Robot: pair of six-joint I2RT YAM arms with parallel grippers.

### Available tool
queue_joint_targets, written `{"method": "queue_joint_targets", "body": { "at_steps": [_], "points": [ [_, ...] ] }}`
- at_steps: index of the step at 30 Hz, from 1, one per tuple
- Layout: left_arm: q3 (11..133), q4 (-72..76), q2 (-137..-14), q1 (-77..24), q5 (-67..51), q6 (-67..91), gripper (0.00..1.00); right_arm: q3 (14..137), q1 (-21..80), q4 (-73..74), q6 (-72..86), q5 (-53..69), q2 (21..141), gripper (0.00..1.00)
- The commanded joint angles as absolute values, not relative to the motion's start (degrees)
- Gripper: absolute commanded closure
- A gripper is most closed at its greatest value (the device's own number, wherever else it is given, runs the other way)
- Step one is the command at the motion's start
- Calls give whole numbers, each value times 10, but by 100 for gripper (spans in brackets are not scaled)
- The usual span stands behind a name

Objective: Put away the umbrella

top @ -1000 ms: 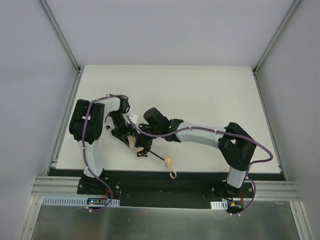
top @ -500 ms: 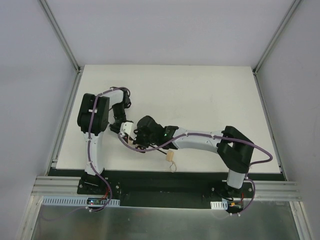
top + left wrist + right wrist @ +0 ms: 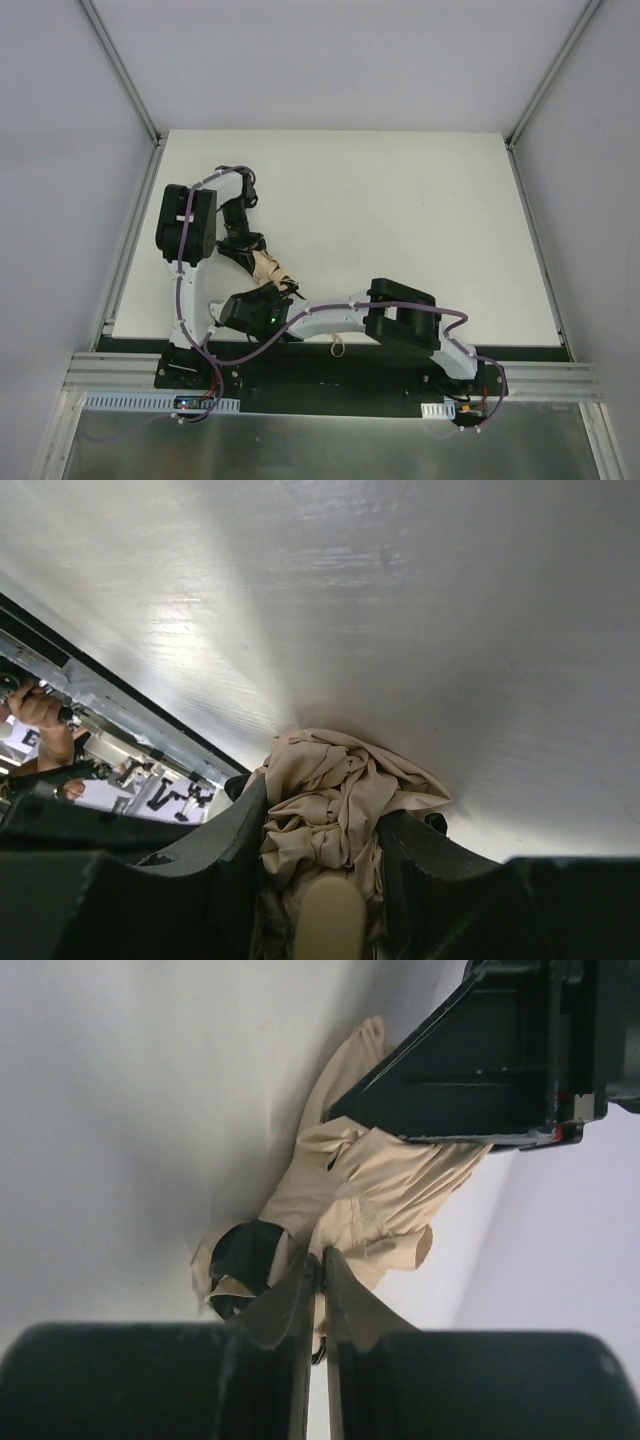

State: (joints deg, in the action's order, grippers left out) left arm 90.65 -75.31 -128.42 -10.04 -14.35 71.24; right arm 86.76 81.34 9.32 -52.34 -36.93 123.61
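Umbrella (image 3: pixel 345 778) between half-spread left tool (image 3: pixel 326 815) fingers (image 3: pixel 232 848)

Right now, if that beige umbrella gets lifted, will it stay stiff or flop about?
Probably floppy: the umbrella is crumpled in loose folds where the left gripper pinches it, so the cloth would likely sag. The thin fabric suggests it is light, and it may slide within a loose pinch.

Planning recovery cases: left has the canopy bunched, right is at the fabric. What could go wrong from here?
1. The left gripper clamps the bunched top end of the umbrella; it may slip out.
2. The right gripper has near-closed tips at the fabric edge; a pull could unbundle it.
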Motion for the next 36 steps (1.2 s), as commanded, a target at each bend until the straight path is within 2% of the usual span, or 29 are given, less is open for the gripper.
{"method": "queue_joint_targets", "body": {
  "at_steps": [1, 5, 7, 9, 13, 19, 23, 29, 33, 36],
  "points": [
    [929, -710, -1314, -105, -190, 841, 100, 862, 853, 151, -538, -397, 1320, 86],
    [943, -711, -1315, -105, -200, 846, 100, 828, 855, 142, -525, -389, 1293, 72],
    [951, -716, -1315, -104, -200, 848, 100, 802, 854, 138, -502, -369, 1252, 68],
    [961, -717, -1315, -103, -204, 843, 100, 766, 853, 132, -481, -342, 1195, 64],
    [978, -719, -1303, -103, -215, 827, 100, 710, 837, 138, -397, -277, 1052, 41],
    [1031, -717, -1241, -97, -185, 777, 100, 659, 824, 170, -223, -220, 834, 27],
    [1060, -701, -1171, -93, -153, 709, 100, 653, 756, 206, -86, -176, 723, 24],
    [1093, -657, -1036, -103, -14, 513, 100, 687, 626, 318, -1, -98, 667, 23],
    [1060, -601, -898, -142, 128, 359, 100, 715, 558, 359, 15, -36, 637, 22],
    [1005, -549, -804, -219, 271, 265, 100, 719, 508, 379, 23, 20, 623, 21]
  ]
}}
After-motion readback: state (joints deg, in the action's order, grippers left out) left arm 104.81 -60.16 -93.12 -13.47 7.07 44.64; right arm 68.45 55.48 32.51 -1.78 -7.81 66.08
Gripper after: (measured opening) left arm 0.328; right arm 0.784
